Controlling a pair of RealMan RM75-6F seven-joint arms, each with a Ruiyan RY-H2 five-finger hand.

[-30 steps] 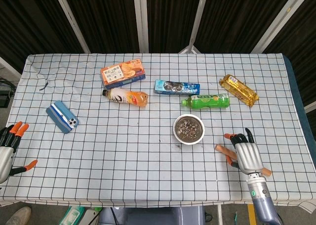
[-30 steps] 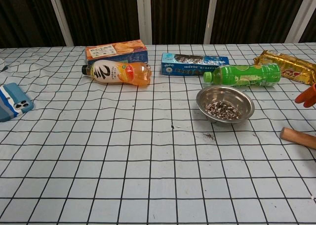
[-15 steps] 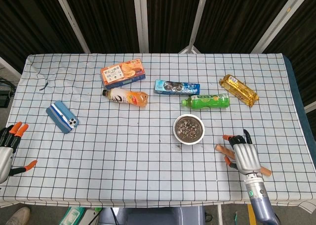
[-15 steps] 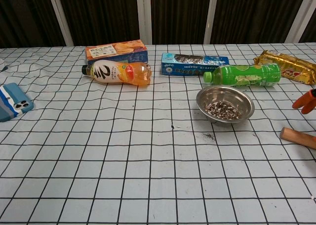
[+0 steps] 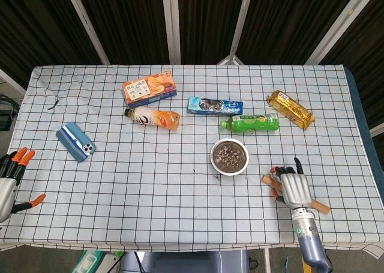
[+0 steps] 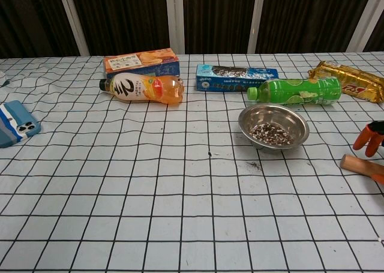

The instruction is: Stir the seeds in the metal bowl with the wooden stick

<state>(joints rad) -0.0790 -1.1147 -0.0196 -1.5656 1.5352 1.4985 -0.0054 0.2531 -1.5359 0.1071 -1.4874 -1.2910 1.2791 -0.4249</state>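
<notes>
Stick (image 5: 295, 194): flat on tabletop (image 5: 180, 195), near right, under right robot hand (image 5: 295, 188), fingers spread, not yet grasping. Bowl (image 5: 229, 156) of seeds (image 5: 229, 156): just left. Left robot hand (image 5: 11, 180): released, idle. Risk: stick rolls away, or swing tips bowl.

The metal bowl (image 6: 273, 124) is polished steel, shiny on its rim and walls, with rough, speckled seeds (image 6: 271, 135) inside. The wooden stick (image 6: 360, 166) looks matt and plain brown. A checked cloth (image 6: 150, 189), matt and slightly wrinkled, covers the counter. The green bottle (image 6: 297, 90) and orange bottle (image 6: 143, 88) are glossy clear plastic. The gold wrapper (image 6: 351, 81) gleams like foil. The right robot hand (image 5: 294, 188) has a dull grey metal back.
</notes>
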